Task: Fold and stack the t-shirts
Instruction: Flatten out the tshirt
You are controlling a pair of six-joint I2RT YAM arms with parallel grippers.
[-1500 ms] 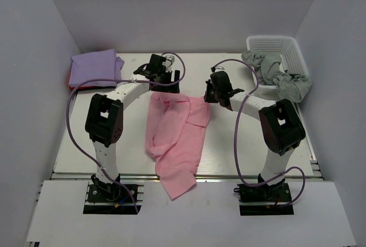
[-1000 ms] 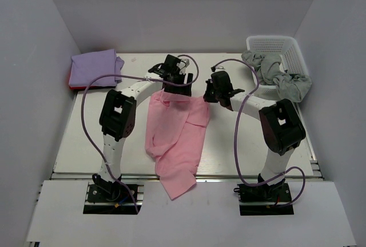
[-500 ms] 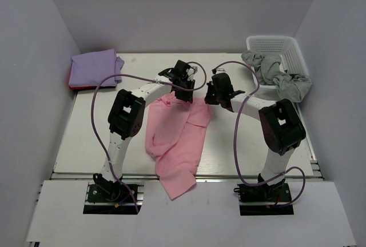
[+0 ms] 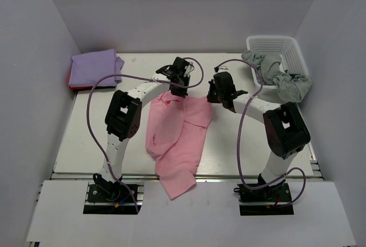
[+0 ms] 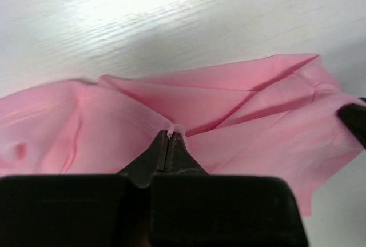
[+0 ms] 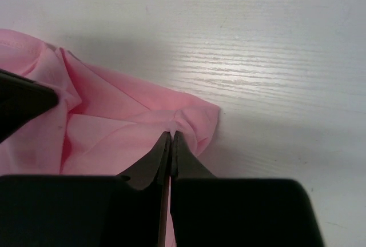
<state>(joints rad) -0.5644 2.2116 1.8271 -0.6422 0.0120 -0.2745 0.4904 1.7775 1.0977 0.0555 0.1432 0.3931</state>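
A light pink t-shirt (image 4: 177,135) lies rumpled down the middle of the table, its lower end hanging over the near edge. My left gripper (image 4: 174,91) is shut on a pinch near the middle of the shirt's far edge (image 5: 171,128). My right gripper (image 4: 213,95) is shut on a fold at the shirt's far right corner (image 6: 174,130). A folded lavender t-shirt (image 4: 94,67) rests at the far left corner on top of a red t-shirt (image 4: 72,81), of which only an edge shows.
A white plastic basket (image 4: 280,58) stands at the far right with grey-green cloth (image 4: 283,78) spilling over its rim. White walls close in the table (image 4: 108,138) on three sides.
My left arm shifted slightly right at the pink shirt's far edge, and its gripper closed on the cloth. My right gripper stayed shut on its corner.
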